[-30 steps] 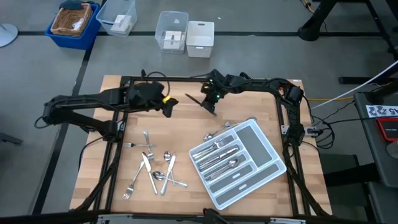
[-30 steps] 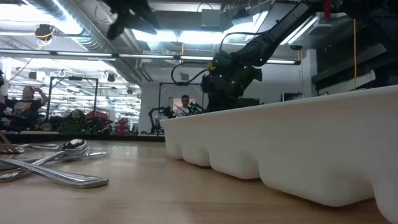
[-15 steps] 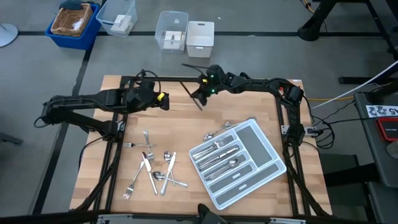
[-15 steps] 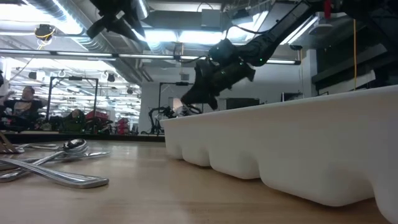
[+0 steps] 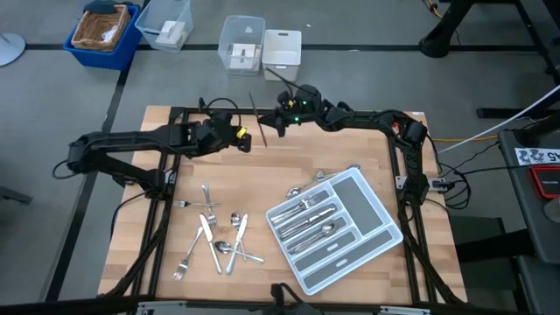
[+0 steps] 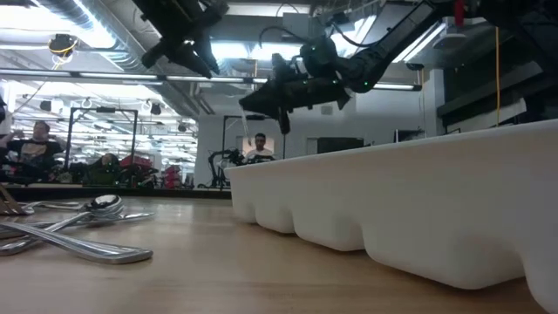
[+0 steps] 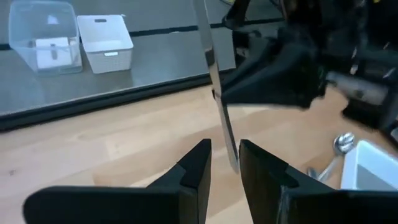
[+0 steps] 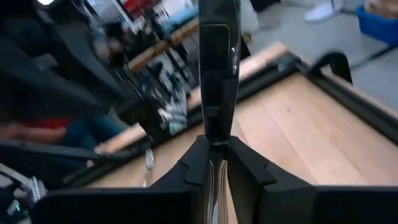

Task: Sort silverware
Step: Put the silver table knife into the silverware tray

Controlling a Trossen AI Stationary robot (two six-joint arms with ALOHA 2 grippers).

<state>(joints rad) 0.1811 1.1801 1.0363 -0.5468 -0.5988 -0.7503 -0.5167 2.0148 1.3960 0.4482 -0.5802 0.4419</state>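
Observation:
My right gripper [image 5: 273,124] is raised over the table's far middle and is shut on a table knife [image 5: 258,121]. My left gripper [image 5: 247,140] is open right beside it. In the left wrist view its two fingertips [image 7: 224,152] stand on either side of the knife's lower end [image 7: 231,158]. More silverware [image 5: 214,236] lies in a loose heap on the wood near the left. Several pieces lie in the light grey tray [image 5: 372,214] on the right, and a few [image 5: 306,185] rest by its far edge. My right gripper pinches the knife between its two fingers [image 8: 202,158] at about mid-length [image 7: 217,93]. The fingers lie across it, coming from the table's right. The knife is lifted clear of the table. My left gripper's finger [image 7: 249,155] is very close to the knife's end; whether it touches, I cannot tell.
The tray sits askew on the table's right half. A dark frame [image 5: 262,111] runs along the table's edges. Beyond the far edge, on the floor, stand clear and white boxes [image 5: 242,44] and a blue bin [image 5: 103,33]. Bare wood [image 5: 350,149] lies under the right arm.
My right gripper has risen and moved toward the table's far left, turning so the knife has swung round. My left gripper drew back left, then came right toward the knife, so its fingertips now flank the knife's end.

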